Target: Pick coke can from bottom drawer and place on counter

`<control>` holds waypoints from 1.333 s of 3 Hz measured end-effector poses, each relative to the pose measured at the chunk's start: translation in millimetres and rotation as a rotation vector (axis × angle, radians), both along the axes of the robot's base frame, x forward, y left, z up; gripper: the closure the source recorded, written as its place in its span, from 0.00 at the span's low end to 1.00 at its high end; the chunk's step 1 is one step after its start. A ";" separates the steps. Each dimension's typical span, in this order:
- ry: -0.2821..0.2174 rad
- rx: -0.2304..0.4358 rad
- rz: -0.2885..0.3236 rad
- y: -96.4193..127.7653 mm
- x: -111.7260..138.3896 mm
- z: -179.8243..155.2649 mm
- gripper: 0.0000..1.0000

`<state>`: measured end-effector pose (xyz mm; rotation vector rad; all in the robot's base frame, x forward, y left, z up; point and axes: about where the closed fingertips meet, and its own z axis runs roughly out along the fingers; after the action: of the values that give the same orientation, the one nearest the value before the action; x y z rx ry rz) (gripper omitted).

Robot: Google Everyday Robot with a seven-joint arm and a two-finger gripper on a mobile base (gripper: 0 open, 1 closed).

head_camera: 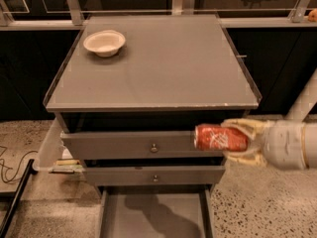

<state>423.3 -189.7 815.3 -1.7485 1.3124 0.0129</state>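
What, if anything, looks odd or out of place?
Nothing stands out. The hand grips the coke can sideways in front of the upper drawers, below the counter edge; the bottom drawer is open, nothing spilled.

Hand (232,139) at right, forearm (290,144) horizontal, fingers (242,126) tight around sideways coke can (218,138).

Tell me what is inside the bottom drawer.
Only a shadow on the floor of the bottom drawer; its back is hidden under the drawer above. The gripper, up right, holds the coke can.
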 end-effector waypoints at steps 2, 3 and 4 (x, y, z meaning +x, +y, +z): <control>0.005 0.070 0.056 4.2 22.7 38.7 1.00; 0.011 0.064 0.104 17.9 47.6 50.2 1.00; 0.041 0.085 0.168 33.5 95.7 70.9 1.00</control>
<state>519.0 -156.2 886.3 -1.7888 1.1739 0.1982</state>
